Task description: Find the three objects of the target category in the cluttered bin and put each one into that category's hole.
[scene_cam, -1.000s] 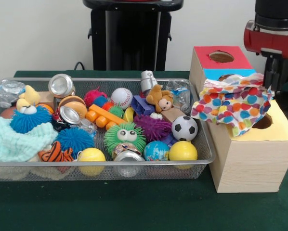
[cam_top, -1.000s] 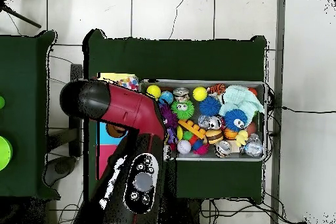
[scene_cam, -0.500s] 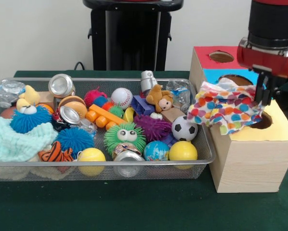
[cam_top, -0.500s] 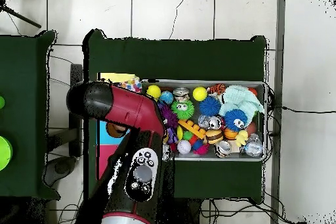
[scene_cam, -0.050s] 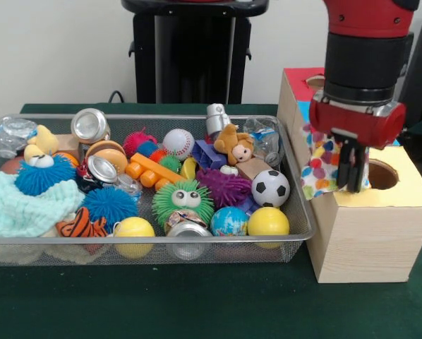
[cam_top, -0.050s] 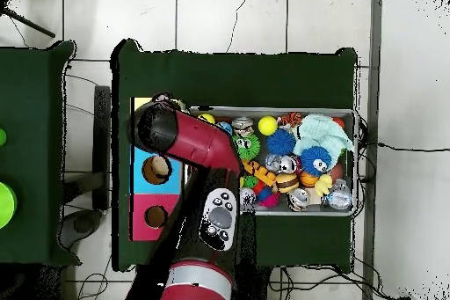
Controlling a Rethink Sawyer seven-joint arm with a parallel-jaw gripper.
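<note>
My gripper [scene_cam, -0.050s: 353, 186] hangs over the yellow end of the wooden box [scene_cam, -0.050s: 370, 233], just left of its round hole [scene_cam, -0.050s: 382, 174]. Its fingers are shut on a polka-dot cloth [scene_cam, -0.050s: 316, 165], which droops bunched over the box's left edge. The wire bin [scene_cam, -0.050s: 161, 241] holds a pale mint knitted cloth [scene_cam, -0.050s: 19, 205] and a tiger-striped cloth [scene_cam, -0.050s: 80, 226] at its front left. In the overhead view the red arm [cam_top, -0.050s: 189, 142] covers the gripper and the yellow section; the blue hole [cam_top, -0.050s: 156, 169] and the red hole [cam_top, -0.050s: 156, 216] show.
The bin is crowded with balls, cans, spiky toys, a teddy [scene_cam, -0.050s: 236, 145], a soccer ball [scene_cam, -0.050s: 270, 188] and crumpled plastic bottles. The box stands tight against the bin's right side. A black stand [scene_cam, -0.050s: 190, 49] rises behind the table.
The gripper has swung left in the front view with the polka-dot cloth, from the box's right side to over the yellow top. The cloth, earlier spread wide, now hangs bunched.
</note>
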